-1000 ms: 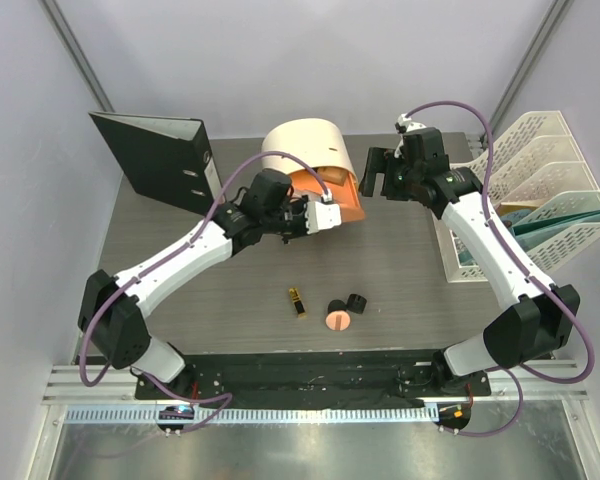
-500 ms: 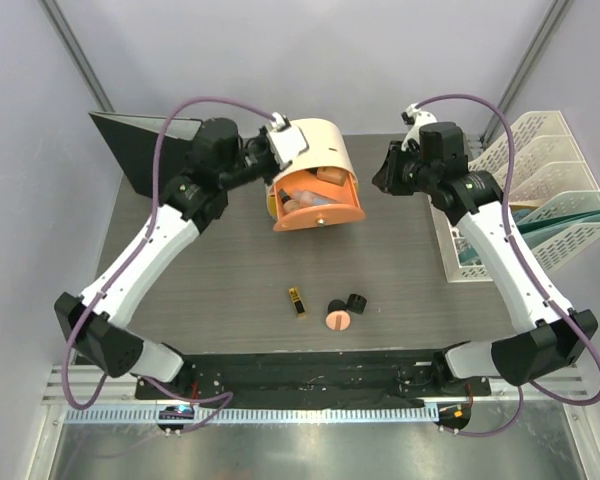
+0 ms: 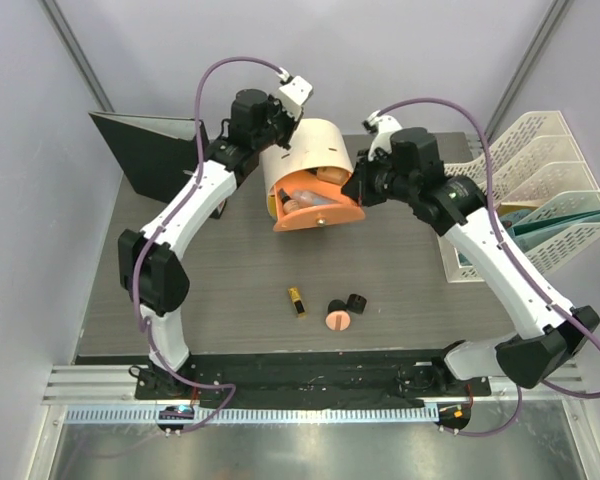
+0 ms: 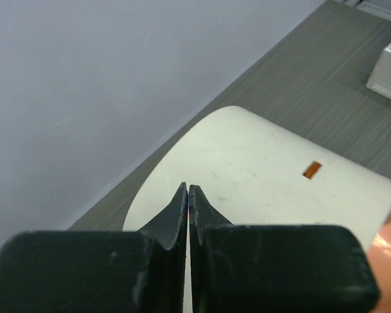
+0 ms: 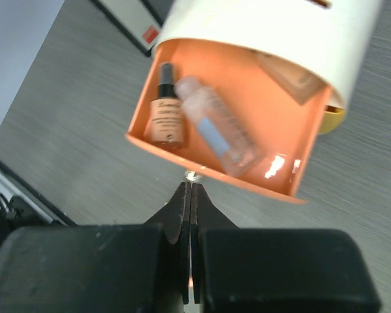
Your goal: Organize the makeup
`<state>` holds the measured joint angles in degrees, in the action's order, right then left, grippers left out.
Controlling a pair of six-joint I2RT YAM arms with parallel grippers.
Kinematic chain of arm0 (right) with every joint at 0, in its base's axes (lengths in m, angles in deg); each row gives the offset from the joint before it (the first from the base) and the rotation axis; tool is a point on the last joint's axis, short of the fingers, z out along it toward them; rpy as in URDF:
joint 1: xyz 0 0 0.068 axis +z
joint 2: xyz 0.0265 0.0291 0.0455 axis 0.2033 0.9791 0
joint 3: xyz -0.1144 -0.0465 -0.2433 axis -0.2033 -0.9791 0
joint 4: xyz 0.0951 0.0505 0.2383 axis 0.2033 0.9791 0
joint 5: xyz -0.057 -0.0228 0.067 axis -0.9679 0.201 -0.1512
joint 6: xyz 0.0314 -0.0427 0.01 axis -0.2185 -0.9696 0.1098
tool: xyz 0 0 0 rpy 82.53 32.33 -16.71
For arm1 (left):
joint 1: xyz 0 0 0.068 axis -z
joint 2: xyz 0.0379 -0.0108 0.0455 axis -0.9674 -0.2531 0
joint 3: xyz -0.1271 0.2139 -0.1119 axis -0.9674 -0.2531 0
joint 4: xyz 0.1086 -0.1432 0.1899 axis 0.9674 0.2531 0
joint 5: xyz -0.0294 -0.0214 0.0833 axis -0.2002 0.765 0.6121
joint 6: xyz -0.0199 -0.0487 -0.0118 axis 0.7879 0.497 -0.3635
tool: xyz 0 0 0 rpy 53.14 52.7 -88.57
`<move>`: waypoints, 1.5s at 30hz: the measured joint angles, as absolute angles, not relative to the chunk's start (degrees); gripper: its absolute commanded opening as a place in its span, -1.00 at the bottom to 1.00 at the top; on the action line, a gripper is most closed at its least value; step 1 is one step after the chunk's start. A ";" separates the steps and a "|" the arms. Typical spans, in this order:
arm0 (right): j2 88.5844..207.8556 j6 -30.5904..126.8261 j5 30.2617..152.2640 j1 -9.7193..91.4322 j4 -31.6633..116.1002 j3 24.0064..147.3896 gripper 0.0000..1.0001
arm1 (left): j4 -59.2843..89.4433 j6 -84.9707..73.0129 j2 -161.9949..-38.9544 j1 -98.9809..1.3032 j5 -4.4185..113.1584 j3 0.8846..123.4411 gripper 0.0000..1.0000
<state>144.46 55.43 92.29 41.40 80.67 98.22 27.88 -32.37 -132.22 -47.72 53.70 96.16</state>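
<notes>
The cream-and-orange box (image 3: pixel 310 150) stands at the back with its orange drawer (image 3: pixel 320 212) pulled out. In the drawer lie a peach bottle with a black cap (image 5: pixel 163 111), a clear tube (image 5: pixel 216 127) and another peach piece (image 5: pixel 292 77) half under the cream shell. My right gripper (image 5: pixel 190 186) is shut and empty, hovering by the drawer's front wall and its small silver knob (image 5: pixel 191 175). My left gripper (image 4: pixel 189 189) is shut above the box's cream top (image 4: pixel 267 169). On the table lie a black-gold lipstick (image 3: pixel 297 301), a round pink compact (image 3: pixel 337 320) and two small black jars (image 3: pixel 357 301).
A black binder (image 3: pixel 150 155) stands at the back left beside the box. A white file rack (image 3: pixel 540 195) takes up the right edge of the table. A grey wall runs close behind the box.
The left arm swung from in front of the drawer up and back over the box's top. The right gripper went from open to shut and moved left to the drawer.
</notes>
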 measured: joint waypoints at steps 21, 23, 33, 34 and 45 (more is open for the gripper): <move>146.10 50.23 89.38 46.86 79.64 88.10 -0.98 | 26.92 -21.94 -149.80 -47.98 57.72 115.62 -1.00; 146.69 50.23 89.08 46.86 79.29 87.69 -0.98 | 27.42 -21.61 -149.82 -47.98 57.02 115.62 -1.00; 152.50 50.45 87.37 46.89 75.80 87.62 -0.98 | 31.62 -19.91 -149.82 -47.98 54.45 113.96 -1.00; 153.05 50.43 87.06 46.89 75.73 87.78 -0.98 | 31.88 -20.00 -149.77 -47.98 54.45 113.93 -1.00; 157.00 50.21 82.19 46.91 73.22 92.50 -0.98 | 32.43 -21.29 -148.94 -47.98 53.33 112.95 -1.00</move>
